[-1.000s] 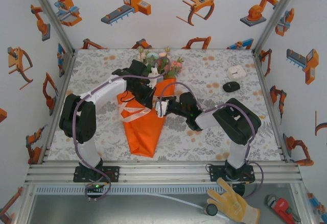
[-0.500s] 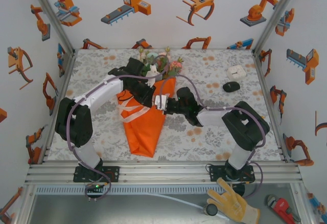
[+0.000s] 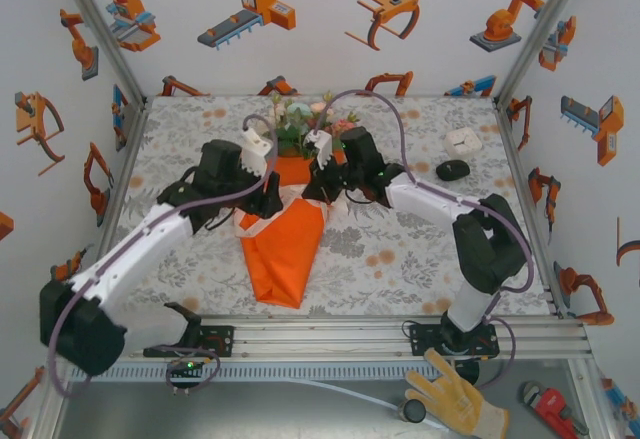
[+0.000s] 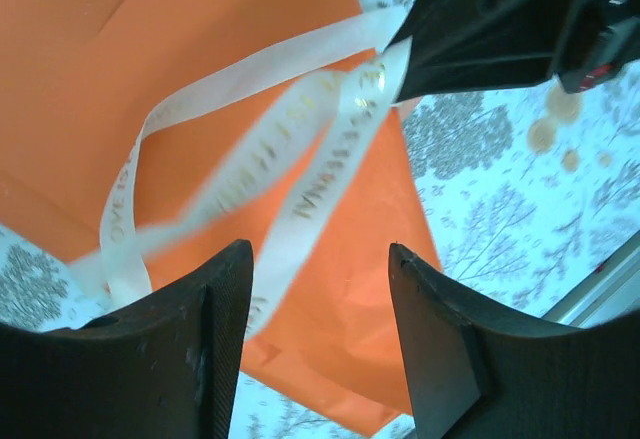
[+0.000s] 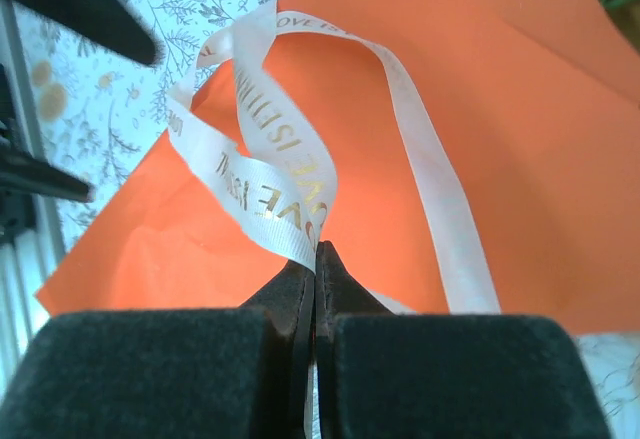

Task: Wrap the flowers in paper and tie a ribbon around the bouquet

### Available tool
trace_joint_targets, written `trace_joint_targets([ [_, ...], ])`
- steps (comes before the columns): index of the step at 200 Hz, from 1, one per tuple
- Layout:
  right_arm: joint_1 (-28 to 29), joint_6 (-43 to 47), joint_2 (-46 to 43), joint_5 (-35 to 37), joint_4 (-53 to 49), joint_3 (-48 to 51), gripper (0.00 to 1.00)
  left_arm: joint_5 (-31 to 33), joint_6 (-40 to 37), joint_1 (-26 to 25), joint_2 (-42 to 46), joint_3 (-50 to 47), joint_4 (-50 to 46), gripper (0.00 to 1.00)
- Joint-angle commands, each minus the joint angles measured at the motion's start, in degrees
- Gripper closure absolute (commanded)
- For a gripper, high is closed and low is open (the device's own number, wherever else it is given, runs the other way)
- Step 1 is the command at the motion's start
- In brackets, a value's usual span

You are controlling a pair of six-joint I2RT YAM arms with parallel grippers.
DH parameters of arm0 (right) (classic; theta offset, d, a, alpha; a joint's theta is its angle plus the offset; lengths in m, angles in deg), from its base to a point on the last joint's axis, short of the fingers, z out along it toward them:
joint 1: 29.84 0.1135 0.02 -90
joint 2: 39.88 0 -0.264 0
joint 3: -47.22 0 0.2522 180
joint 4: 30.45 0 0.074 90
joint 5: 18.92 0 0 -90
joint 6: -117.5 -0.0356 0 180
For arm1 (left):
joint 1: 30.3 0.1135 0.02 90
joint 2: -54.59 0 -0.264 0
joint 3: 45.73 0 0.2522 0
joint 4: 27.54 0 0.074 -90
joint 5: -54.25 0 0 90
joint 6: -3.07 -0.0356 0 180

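Note:
The bouquet lies on the table as an orange paper (image 3: 285, 249) cone, with the flowers (image 3: 312, 119) sticking out of its far, wide end. The cream ribbon (image 3: 262, 219) with gold lettering crosses the cone's upper part in loose loops. My right gripper (image 5: 316, 251) is shut on a ribbon (image 5: 272, 191) strand just above the paper (image 5: 500, 109); in the top view it (image 3: 312, 191) hovers over the cone's right edge. My left gripper (image 4: 320, 259) stands open above the paper (image 4: 200, 39), with the ribbon (image 4: 290, 129) hanging free ahead of its fingers. From above, the left gripper (image 3: 270, 191) is at the cone's left edge.
A small white box (image 3: 464, 140) and a black oval object (image 3: 453, 170) sit at the far right of the table. Printed walls close in three sides. An aluminium rail (image 3: 320, 337) runs along the near edge, with a yellow glove (image 3: 455, 399) beyond it.
The left gripper opened and let the ribbon go while its arm swung out to the left. The right gripper shut on the ribbon and moved toward the flowers.

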Motion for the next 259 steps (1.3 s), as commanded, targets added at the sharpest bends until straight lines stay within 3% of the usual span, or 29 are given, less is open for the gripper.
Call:
trace_joint_targets([
  [1,0.10,-9.79,1.26,-2.59,-3.52,-1.79,1.00,3.38,17.08,-2.39,5.59,-7.84,9.53,0.46],
  [31,0.13,-13.13,2.03,-0.65,-0.46,-1.16,1.00,4.67,29.34,-9.13,10.50,-17.75,30.01,0.50],
  [57,0.10,-15.87,2.40,-0.40,1.01,-1.10,1.00,12.68,36.79,-11.19,6.03,-23.52,42.54,0.60],
  [85,0.16,-20.29,2.96,-0.28,1.53,-2.07,1.00,16.25,36.37,-11.55,-1.81,-24.08,49.01,0.59],
  [98,0.15,-21.85,3.21,-0.40,2.71,-2.11,1.00,14.65,36.41,-11.52,-5.68,-24.19,53.90,0.56],
  [130,0.18,-22.79,3.36,-0.95,3.38,-2.27,1.00,18.06,36.61,-11.83,-11.76,-23.73,58.00,0.49],
  [156,0.18,-23.38,3.21,-0.98,3.78,-2.16,1.00,21.04,36.17,-11.96,-14.37,-22.89,58.74,0.49],
  [220,0.18,-24.71,3.99,-1.52,5.34,-2.15,1.00,17.57,37.16,-11.43,-17.66,-21.76,62.10,0.75],
  [245,0.10,-24.12,4.32,-0.95,3.98,-2.84,1.00,15.11,37.77,-10.87,-16.67,-21.31,61.05,1.00],
  [259,0.07,-23.00,4.08,0.09,2.73,-2.94,0.99,14.41,38.64,-10.64,-14.90,-20.97,58.28,1.00],
])
